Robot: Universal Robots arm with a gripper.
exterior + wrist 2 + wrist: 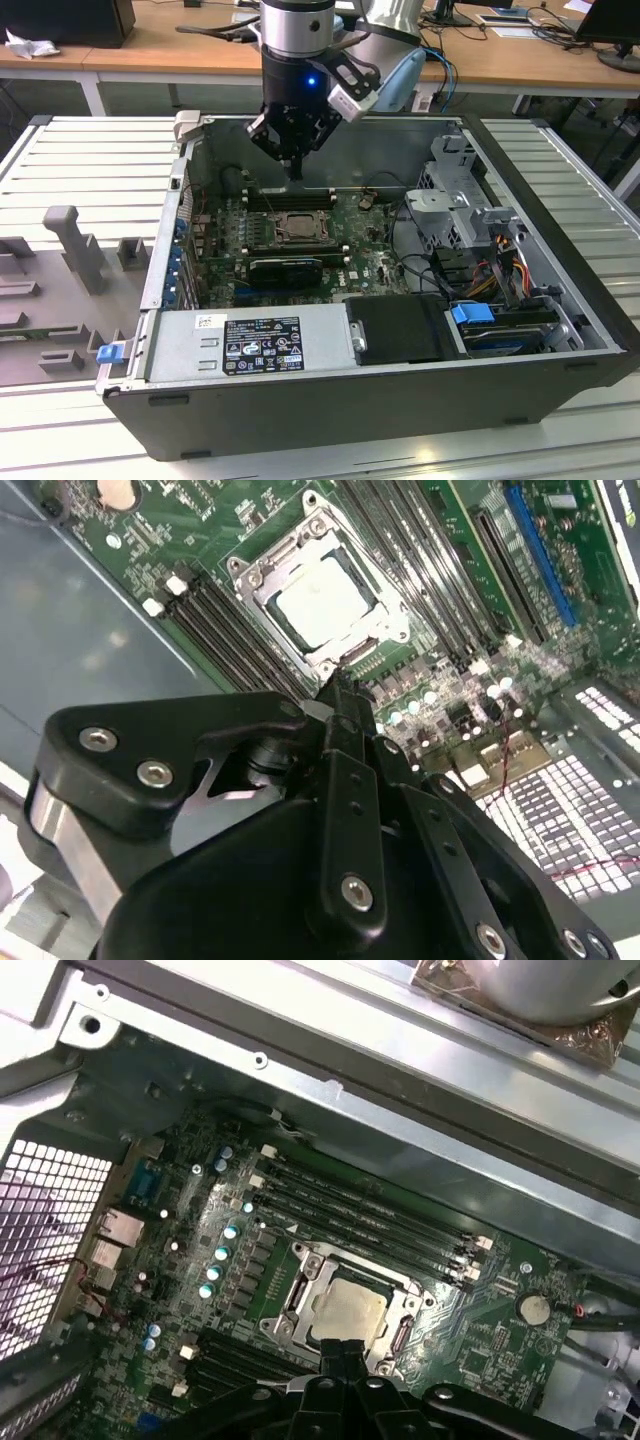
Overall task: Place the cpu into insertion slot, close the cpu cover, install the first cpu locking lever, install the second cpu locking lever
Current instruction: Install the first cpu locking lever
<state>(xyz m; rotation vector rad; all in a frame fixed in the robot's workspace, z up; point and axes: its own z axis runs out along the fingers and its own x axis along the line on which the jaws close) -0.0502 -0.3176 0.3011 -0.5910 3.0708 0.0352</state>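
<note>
Pincer (295,172) closed, empty, over motherboard (190,530); cpu (320,610) seated flat below, just past pincer tip, not touching.

- Table (560,170): a bench of pale ribbed metal slats that spans the exterior view. Bare slats show at 3, 6 and 9 o'clock of the case.
- Case (330,400): a dark computer case lies on its side at the table's middle, flat on the slats, with its open face up.
- Tray (70,320): a flat grey fixture plate lies on the slats at 9 o'clock of the case, just beside it.
- Post (75,240): a grey upright piece stands on the tray at 10 o'clock of the case, with lower grey blocks near it.
</note>
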